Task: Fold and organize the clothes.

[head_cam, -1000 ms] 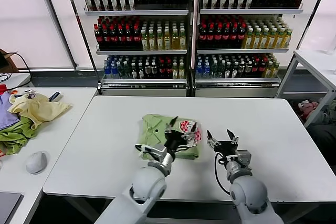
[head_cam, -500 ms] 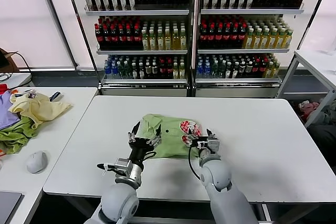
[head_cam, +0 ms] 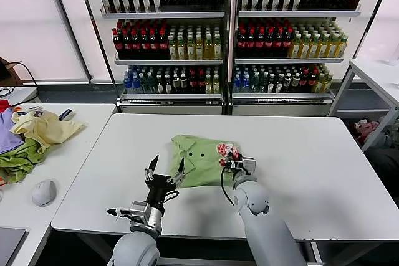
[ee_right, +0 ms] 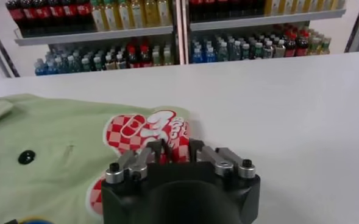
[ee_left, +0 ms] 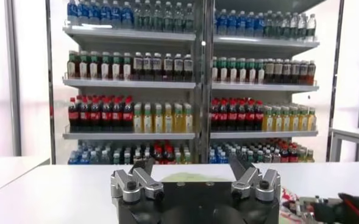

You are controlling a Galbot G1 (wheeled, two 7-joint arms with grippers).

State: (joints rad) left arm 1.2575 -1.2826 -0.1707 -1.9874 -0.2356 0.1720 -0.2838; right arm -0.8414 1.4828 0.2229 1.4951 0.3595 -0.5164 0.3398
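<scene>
Shirt position: pale lime-green shirt (head_cam: 202,157) lies flat, folded into a rectangle, near the middle of the white table (head_cam: 312,154), slightly toward the near edge.
Shirt vs right gripper: right gripper (head_cam: 235,164) sits at the shirt's right near edge, on the red-and-white print (head_cam: 224,149).
Shirt vs left gripper: left gripper (head_cam: 164,173) is raised just off the shirt's left near corner, apart from the fabric; one fingertip overlaps the cloth edge in the head view.
Right wrist view adds: print (ee_right: 149,131) seen close, a red checker pattern with white lettering, directly ahead of the right gripper (ee_right: 175,148); one small dark button (ee_right: 26,157) on the green fabric (ee_right: 57,158). Not readable from the head view.
Left wrist view adds: left gripper (ee_left: 193,168) faces the drink shelves (ee_left: 191,91) across bare table; only a sliver of green shows beyond the fingers. The right arm's end and a bit of print appear at the frame's corner.
Head view adds: a side table (head_cam: 68,154) to the left with a heap of other clothes (head_cam: 34,132) and a grey mouse (head_cam: 43,192).
Left gripper state: fingers spread wide, holding nothing.
Right gripper state: fingers drawn close together, pinching a fold of the shirt at the print.
</scene>
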